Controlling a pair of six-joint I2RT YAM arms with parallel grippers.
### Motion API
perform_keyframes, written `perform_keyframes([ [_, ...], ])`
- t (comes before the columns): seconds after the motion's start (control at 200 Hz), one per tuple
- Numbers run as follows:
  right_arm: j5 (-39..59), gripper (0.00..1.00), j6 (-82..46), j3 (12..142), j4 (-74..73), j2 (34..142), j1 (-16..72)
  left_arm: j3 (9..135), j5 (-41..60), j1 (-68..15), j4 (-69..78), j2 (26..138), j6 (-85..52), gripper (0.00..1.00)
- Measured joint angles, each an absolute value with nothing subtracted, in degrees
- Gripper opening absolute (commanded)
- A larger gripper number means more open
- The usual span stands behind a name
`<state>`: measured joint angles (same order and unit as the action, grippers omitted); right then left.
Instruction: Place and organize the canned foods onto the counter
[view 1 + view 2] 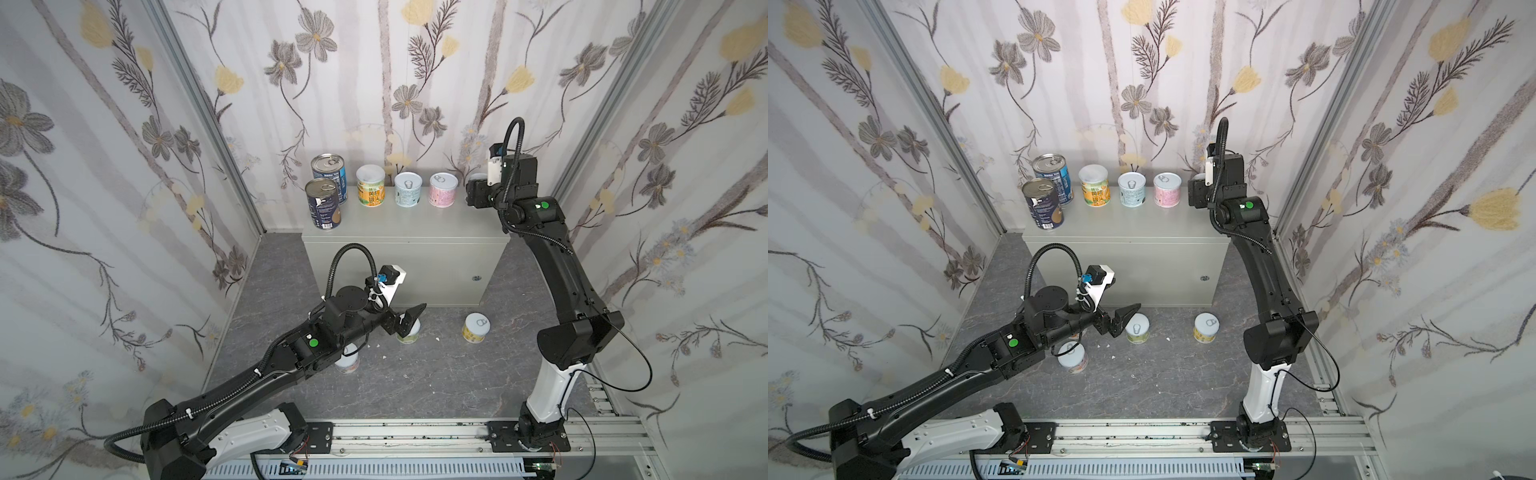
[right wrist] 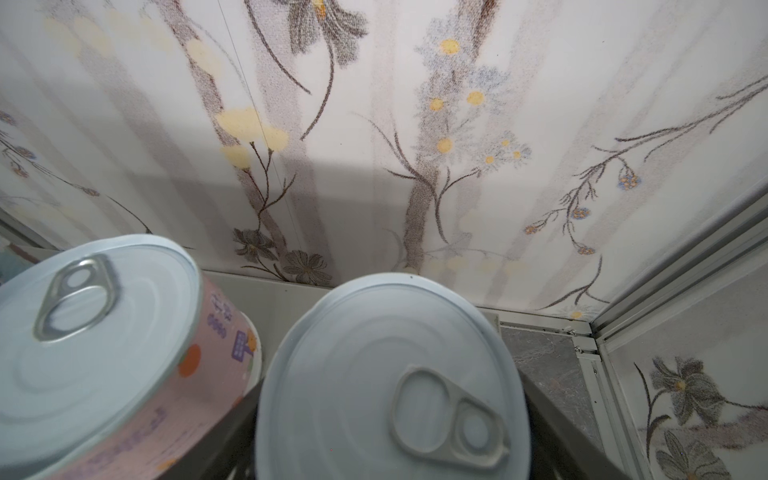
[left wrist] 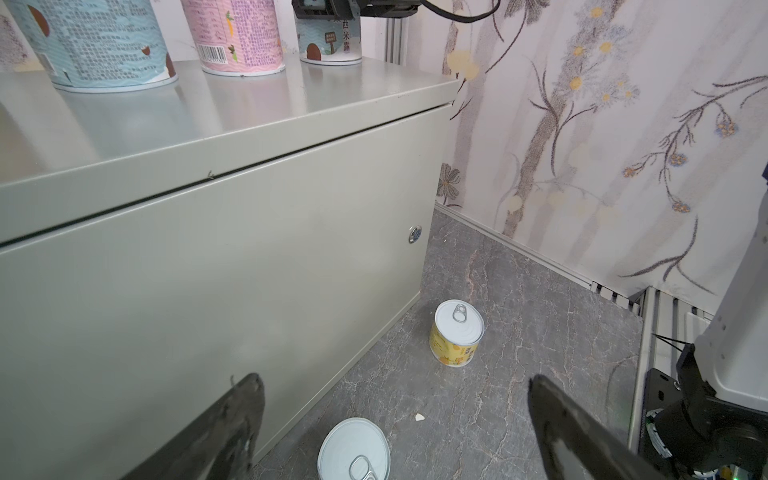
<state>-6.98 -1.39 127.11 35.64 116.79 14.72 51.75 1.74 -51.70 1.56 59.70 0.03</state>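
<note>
On the counter stand two tall dark-blue cans, then a row of short cans: orange-labelled, pale blue and pink. My right gripper is at the row's right end, its jaws either side of a white-lidded can standing on the counter top; contact is hidden. My left gripper hangs open high above a green-labelled can on the floor. A yellow can stands to its right, and another can sits partly under the left arm.
The counter's front face carries a small round lock. Flowered walls close in on three sides, and the right wall's corner is near the right gripper. White crumbs lie on the dark marbled floor. The arms' rail runs along the front.
</note>
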Motion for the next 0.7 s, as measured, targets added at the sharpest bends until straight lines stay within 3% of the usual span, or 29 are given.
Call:
perform_keyframes([
  [0.7,-7.86,0.81,-1.02,127.11,34.89,117.38,14.72,51.62,1.74,-51.7,1.54,59.48,0.03,1.0],
])
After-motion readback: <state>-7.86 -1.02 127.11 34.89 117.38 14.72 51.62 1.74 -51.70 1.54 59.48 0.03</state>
